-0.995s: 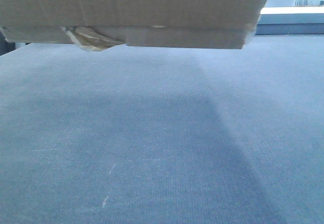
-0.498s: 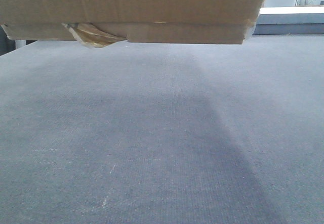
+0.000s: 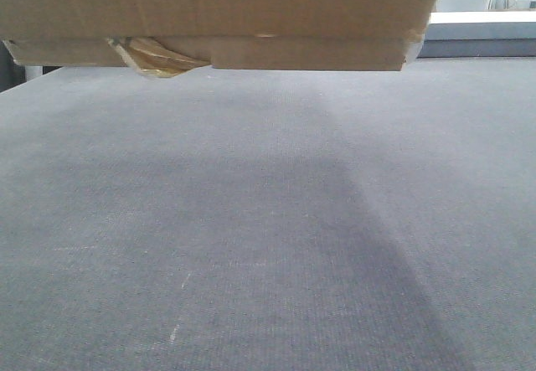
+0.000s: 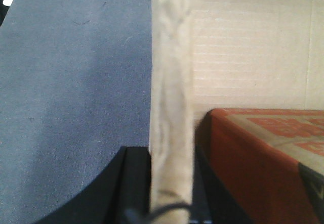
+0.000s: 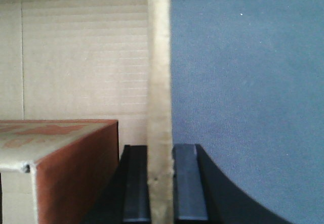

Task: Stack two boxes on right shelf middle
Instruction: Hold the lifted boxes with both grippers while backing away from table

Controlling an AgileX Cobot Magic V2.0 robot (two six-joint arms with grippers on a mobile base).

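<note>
A brown cardboard box hangs above the floor at the top of the front view, with torn yellowish tape curling from its lower edge. My left gripper is shut on the box's left wall, one finger outside and one inside. On the opposite wall my right gripper is shut the same way. A red-printed carton lies inside the box and also shows in the right wrist view. The shelf is out of view.
Grey-blue carpet spreads under the box, which casts a dark shadow on it. A pale ledge with a dark base runs along the far right.
The box has risen slightly in the front view, with its lower edge a little higher than one second ago.
</note>
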